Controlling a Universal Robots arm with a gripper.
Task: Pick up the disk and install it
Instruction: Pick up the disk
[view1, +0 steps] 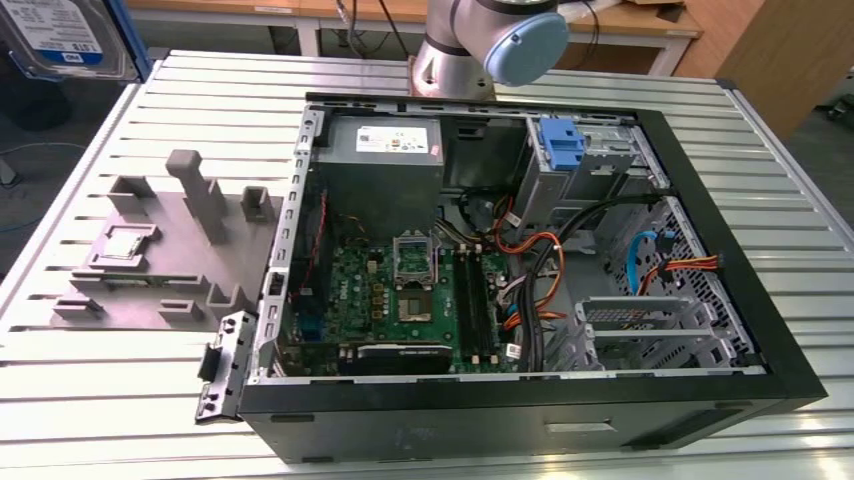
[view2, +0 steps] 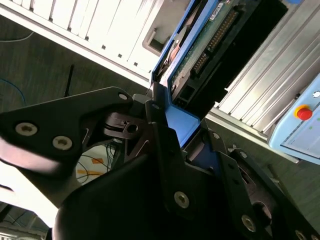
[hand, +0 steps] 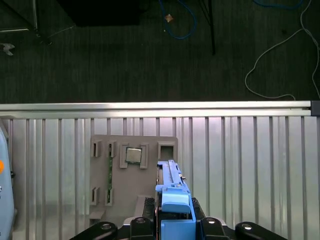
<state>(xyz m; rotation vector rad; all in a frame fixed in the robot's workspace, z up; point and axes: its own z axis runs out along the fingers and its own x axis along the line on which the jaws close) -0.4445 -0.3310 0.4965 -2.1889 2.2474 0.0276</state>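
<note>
One disk (view1: 60, 35), blue bracket (hand: 175, 200) round it, is up off the counter (view1: 747, 120), well apart from the open PC case (view1: 534, 415); your hand (hand: 174, 226) is clenched on its bracket. Grey fixture (view1: 147, 290) w/ a chip (view1: 124, 243) lies just beside the case.

We see the disk (hand: 175, 197) edge-on in its blue bracket, clamped between the black fingers of the gripper (hand: 176, 226), over the ribbed metal table (hand: 250, 165); a grey fixture (hand: 149, 186) there carries a small silver chip (hand: 133, 155), dark floor (hand: 100, 60) beyond
</note>
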